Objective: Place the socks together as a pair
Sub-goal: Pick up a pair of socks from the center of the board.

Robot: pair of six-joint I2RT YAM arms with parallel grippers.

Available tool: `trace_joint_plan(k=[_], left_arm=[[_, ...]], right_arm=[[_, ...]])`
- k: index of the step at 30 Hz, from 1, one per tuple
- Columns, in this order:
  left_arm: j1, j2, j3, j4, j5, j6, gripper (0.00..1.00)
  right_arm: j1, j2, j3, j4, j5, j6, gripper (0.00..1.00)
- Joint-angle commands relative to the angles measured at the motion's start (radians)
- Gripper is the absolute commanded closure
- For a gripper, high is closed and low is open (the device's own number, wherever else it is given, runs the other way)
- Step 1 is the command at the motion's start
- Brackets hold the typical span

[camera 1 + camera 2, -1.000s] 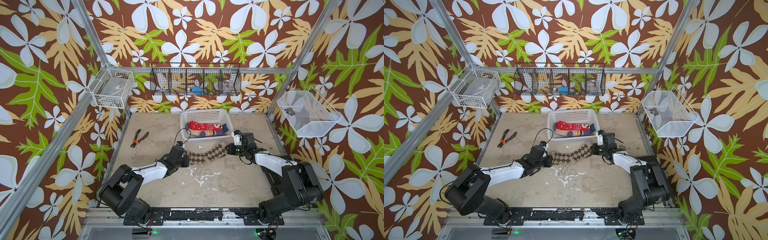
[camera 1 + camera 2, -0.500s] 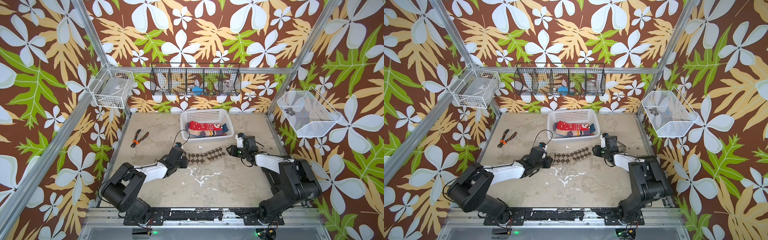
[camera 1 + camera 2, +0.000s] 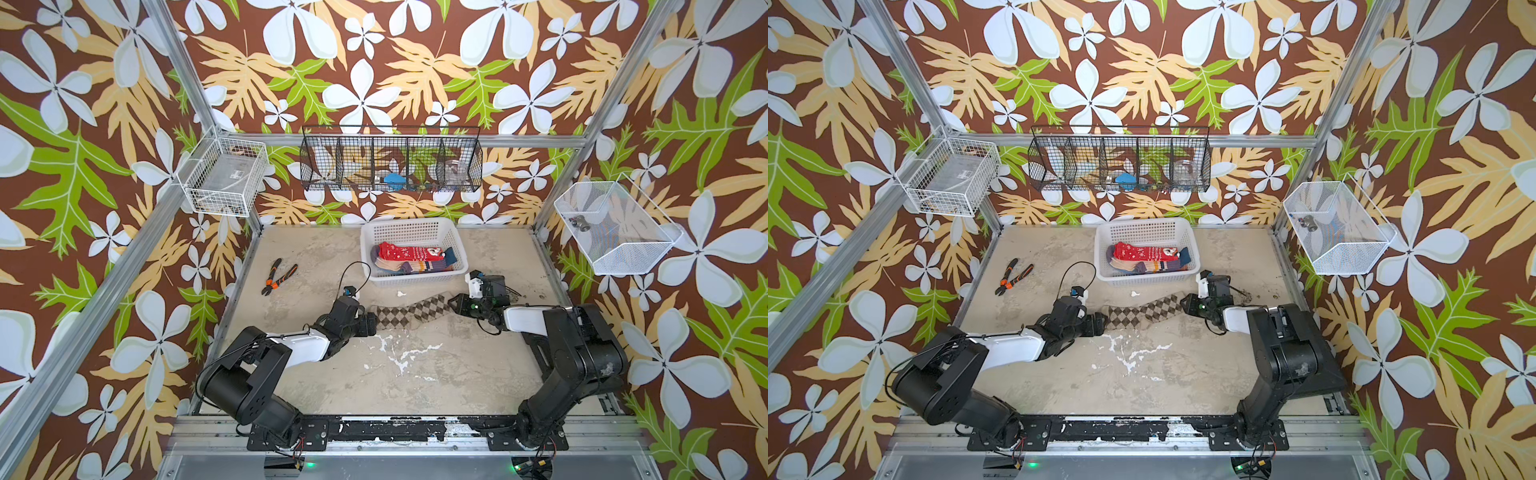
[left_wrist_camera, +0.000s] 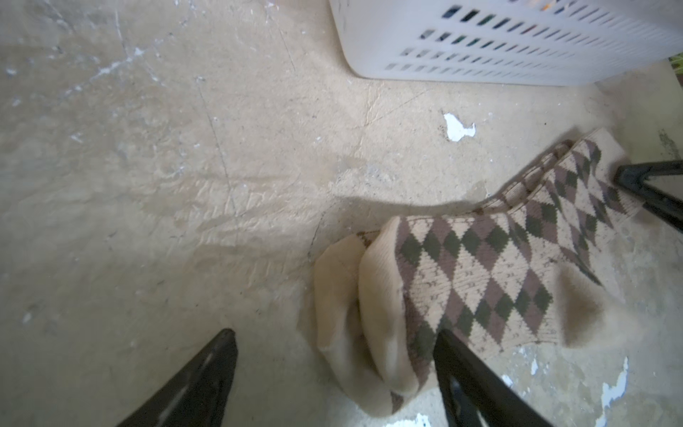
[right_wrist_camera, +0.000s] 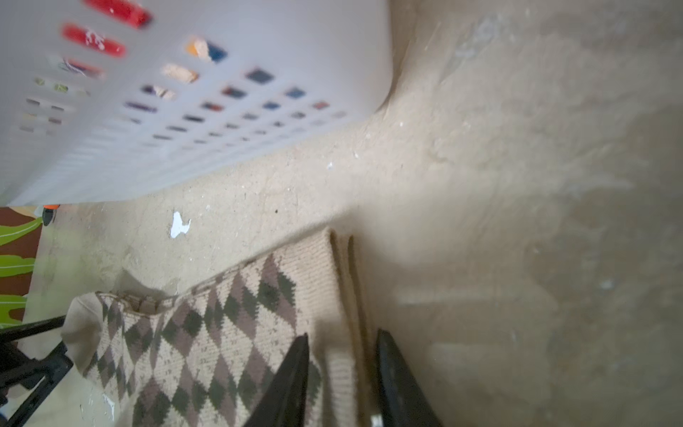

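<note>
Opening has taken place at the left tool (image 4: 334, 332) since a second ago. Its jaws were then closed on the toe end of the brown argyle socks (image 3: 409, 313) and are now spread wide. One finger (image 4: 465, 377) is seen over the toes, the other over bare bench (image 3: 415, 374). The socks, held taut between both tools a second ago, are now laid flat on the bench as a stacked pair. The left tool is found at their 9 o'clock end and the right tool (image 5: 343, 334) at their 3 o'clock end. At 12 o'clock of the pair, just beside it, a white basket (image 3: 409, 232) is set, with a red snowflake sock (image 3: 409, 252) lying on top of others. Pliers (image 3: 279, 276) are seen at 10 o'clock of the left tool, well apart. The right tool's jaws are set narrow, with the cuff edge between them. Whether the cuff is pinched cannot be told.
</note>
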Motion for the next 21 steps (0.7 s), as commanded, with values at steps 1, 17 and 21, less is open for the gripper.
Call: trace_joint_plan(k=[1,17,21], left_arm=[[0.0,0.038,0.007,-0.008,0.039,-0.013,0.27],[0.0,-0.023,-0.035,-0.039,0.087,-0.032,1.0],[0.0,-0.099,-0.026,-0.07,0.119,-0.049,1.0]], right_arm=[[0.001,-0.036,-0.027,0.0,-0.043,0.019,0.79],[0.003,-0.301,-0.233,0.033,-0.089,0.055,1.0],[0.003,-0.368,-0.265,0.028,-0.095,0.067,1.0]])
